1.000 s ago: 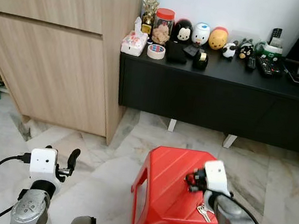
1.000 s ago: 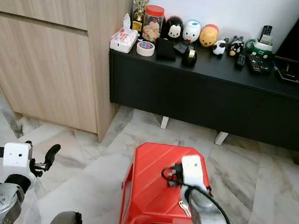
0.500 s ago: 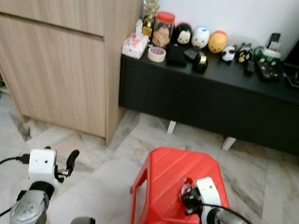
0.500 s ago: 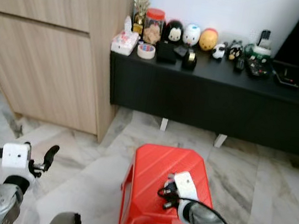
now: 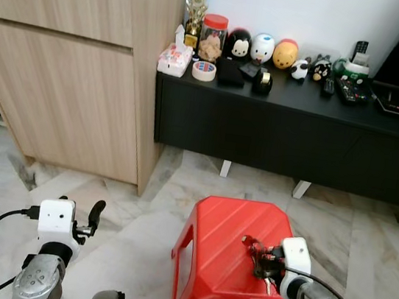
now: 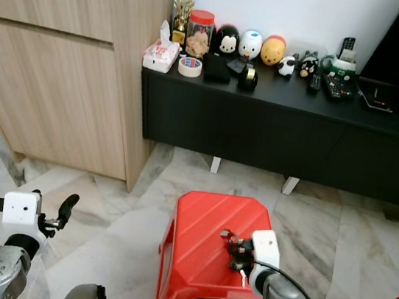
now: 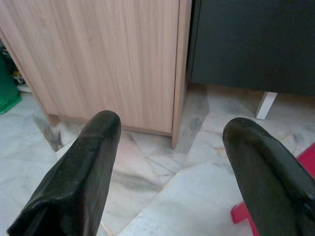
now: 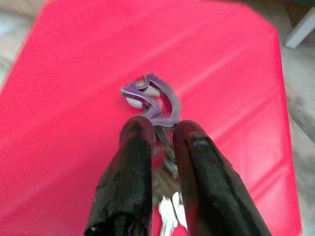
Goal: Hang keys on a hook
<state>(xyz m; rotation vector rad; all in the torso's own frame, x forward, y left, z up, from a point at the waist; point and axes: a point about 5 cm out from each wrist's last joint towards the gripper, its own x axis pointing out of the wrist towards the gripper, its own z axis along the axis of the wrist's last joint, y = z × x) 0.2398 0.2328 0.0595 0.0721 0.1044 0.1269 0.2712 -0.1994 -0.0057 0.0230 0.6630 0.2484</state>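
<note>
Since no hook can be made out in any view, the step in hand is judged to be securing and lifting the keys before a hook is sought.

Left end effector [image 5: 94,213]: it is held low over the marble floor [image 5: 138,215], well apart from the stool; in the left wrist view its two fingers [image 7: 78,172] are spread wide with nothing between them.

Wooden cabinet [image 5: 70,64]: it is seen ahead on the left, beside the black bench [image 5: 292,125] that carries jars, figurines and remote controls.

Red stool [image 5: 228,235]: it stands on the floor in front of the bench and serves as the pick-up surface.

Keys [image 8: 165,209]: they are found at the right part of the stool top, with the purple key ring [image 8: 150,101] sticking out past the fingertips and the metal blades lying further back between the fingers.

Right end effector [image 5: 263,254]: its fingers are closed almost fully over the keys, just behind the ring, but do not hold them yet.

Advice: the pinch should be made firm, and a straight, slow lift is recommended so the blades are not snagged on the stool's ribs. The ring should be left exposed beyond the fingertips, since that loop is what would be slipped over a hook.

Risk: the thin ring could be let slip if the wrist is swung quickly.
</note>
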